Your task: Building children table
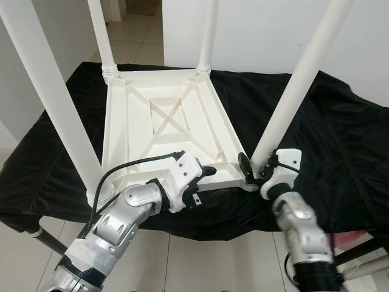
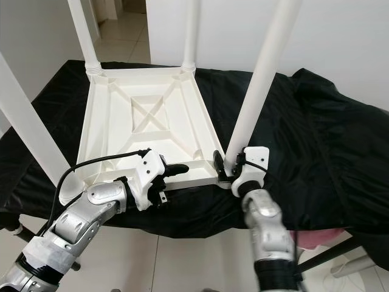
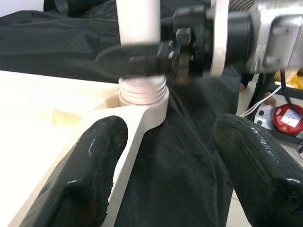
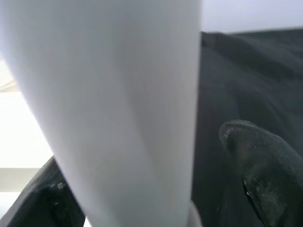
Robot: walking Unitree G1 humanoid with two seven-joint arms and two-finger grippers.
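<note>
At lower centre, our right tool is open around the near-right leg of the upturned children's table. Our left tool, fingers apart, straddles its near edge on the black-draped worktop.

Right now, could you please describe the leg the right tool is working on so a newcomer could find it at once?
On the black cloth lies an upturned white tabletop with four white legs standing up from its corners. The leg in question rises from the near corner on the robot's right. Unlike the other three, it has the right tool around its base.
</note>
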